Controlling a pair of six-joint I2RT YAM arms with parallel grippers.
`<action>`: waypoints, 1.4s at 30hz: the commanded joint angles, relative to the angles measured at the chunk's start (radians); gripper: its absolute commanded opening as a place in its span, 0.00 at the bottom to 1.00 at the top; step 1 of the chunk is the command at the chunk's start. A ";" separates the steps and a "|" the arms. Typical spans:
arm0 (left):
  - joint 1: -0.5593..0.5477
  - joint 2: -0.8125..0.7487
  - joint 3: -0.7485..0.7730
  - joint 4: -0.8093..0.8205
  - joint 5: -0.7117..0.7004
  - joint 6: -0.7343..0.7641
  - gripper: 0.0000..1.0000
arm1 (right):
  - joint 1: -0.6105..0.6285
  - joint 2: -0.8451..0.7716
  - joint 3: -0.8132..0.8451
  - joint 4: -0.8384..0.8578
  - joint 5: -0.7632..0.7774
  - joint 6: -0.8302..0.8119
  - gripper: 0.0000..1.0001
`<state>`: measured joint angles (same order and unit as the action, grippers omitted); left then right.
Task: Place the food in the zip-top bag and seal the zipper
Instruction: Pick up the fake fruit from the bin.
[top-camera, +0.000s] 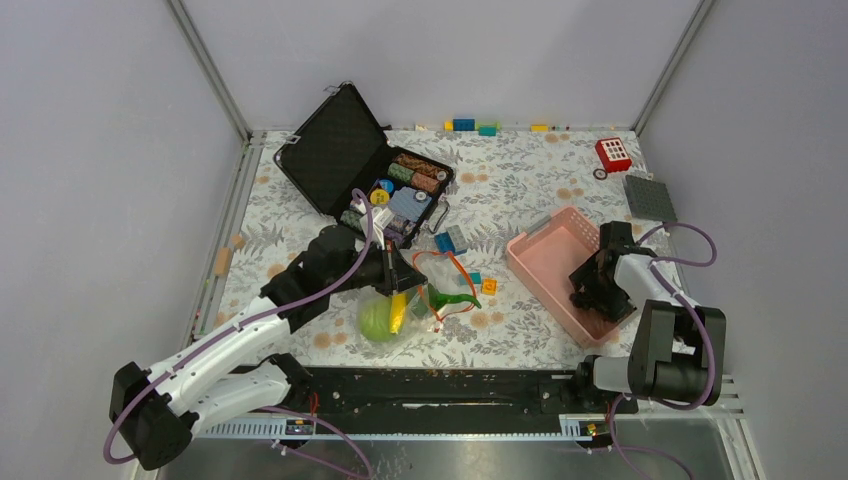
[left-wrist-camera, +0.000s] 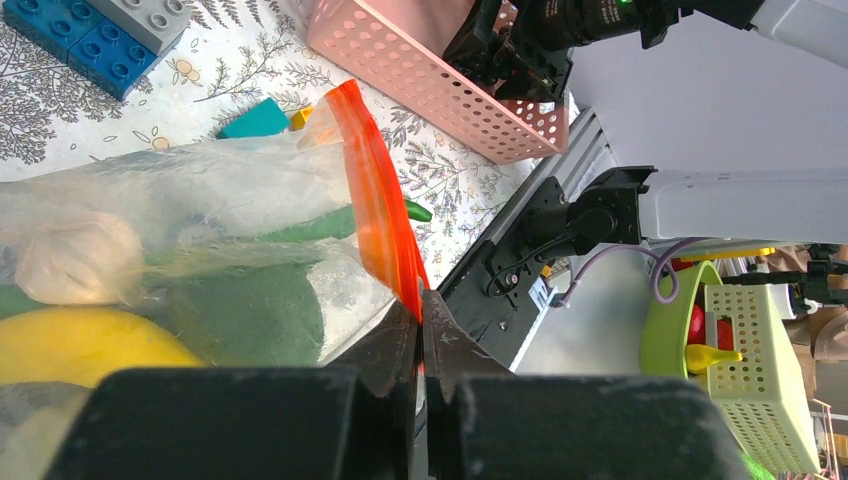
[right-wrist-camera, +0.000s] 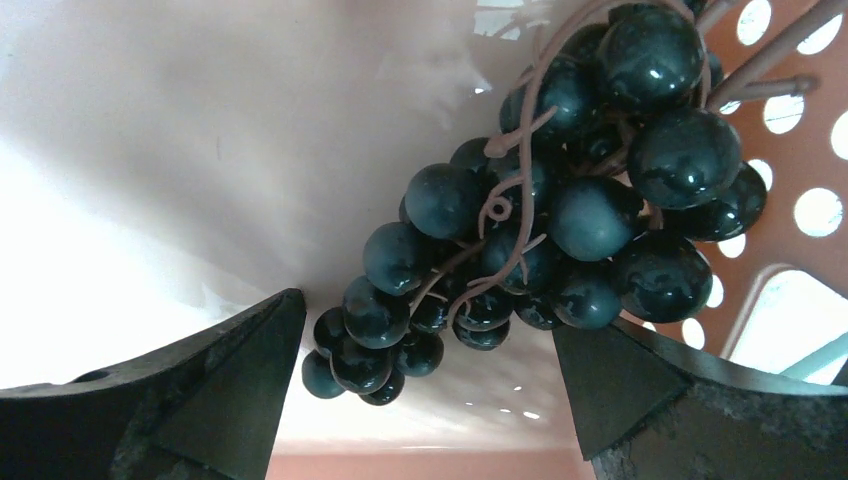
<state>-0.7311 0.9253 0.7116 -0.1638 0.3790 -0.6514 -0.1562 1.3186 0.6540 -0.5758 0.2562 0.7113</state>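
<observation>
The clear zip-top bag (top-camera: 405, 305) lies at the near middle of the table, holding the light-green cabbage (top-camera: 375, 320) and a yellow piece (top-camera: 398, 312). My left gripper (top-camera: 408, 275) is shut on the bag's orange-red zipper strip (left-wrist-camera: 375, 215), pinched at the fingertips (left-wrist-camera: 421, 305). Through the plastic I see a white mushroom-like piece (left-wrist-camera: 70, 262), the yellow piece (left-wrist-camera: 80, 350) and a dark green piece (left-wrist-camera: 250, 312). My right gripper (top-camera: 592, 290) is down inside the pink basket (top-camera: 545, 245). It is open (right-wrist-camera: 430, 350), its jaws either side of a bunch of dark toy grapes (right-wrist-camera: 560, 210), not closed on it.
An open black case (top-camera: 335, 150) with assorted coloured items stands at the back left. Loose bricks (top-camera: 452, 240) lie between the case and the bag. A red toy (top-camera: 612, 153) and a grey baseplate (top-camera: 650, 197) sit at the back right. More bricks (top-camera: 463, 124) line the back wall.
</observation>
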 joint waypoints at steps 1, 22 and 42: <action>0.002 0.001 0.037 0.047 0.005 0.018 0.00 | -0.012 0.030 -0.006 0.059 -0.031 -0.008 0.97; 0.001 0.012 0.042 0.043 0.003 0.016 0.00 | -0.017 -0.089 -0.049 0.097 -0.046 -0.030 0.19; 0.003 -0.001 0.026 0.059 0.000 0.039 0.00 | -0.016 -0.562 0.004 0.052 -0.353 -0.289 0.11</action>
<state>-0.7311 0.9390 0.7120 -0.1631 0.3771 -0.6323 -0.1703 0.7979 0.6064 -0.5415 0.0582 0.4885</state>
